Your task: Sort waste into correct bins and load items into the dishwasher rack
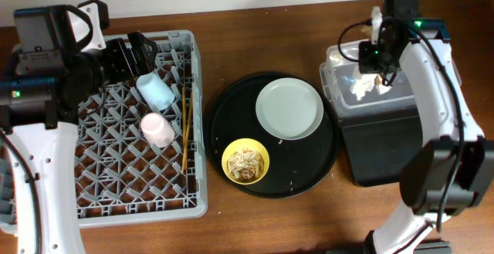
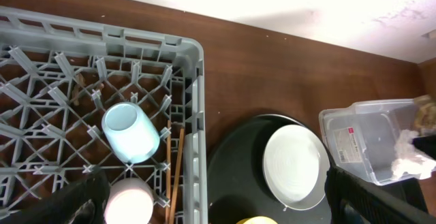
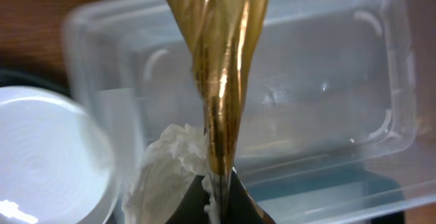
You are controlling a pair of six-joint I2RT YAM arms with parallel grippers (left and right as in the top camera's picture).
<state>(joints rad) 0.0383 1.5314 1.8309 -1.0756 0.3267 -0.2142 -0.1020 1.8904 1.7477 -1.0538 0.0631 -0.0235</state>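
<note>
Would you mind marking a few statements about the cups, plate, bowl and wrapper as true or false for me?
1. The light blue cup lies in the dishwasher rack. True.
2. The yellow bowl is empty. False: it holds beige-brown food scraps.
3. The right gripper pinches the gold-brown foil wrapper above the clear tub. True.
4. The pale plate stands in the dishwasher rack. False: it rests on the round black tray.
5. The two chopsticks lie in the dishwasher rack beside the pink cup. True.
</note>
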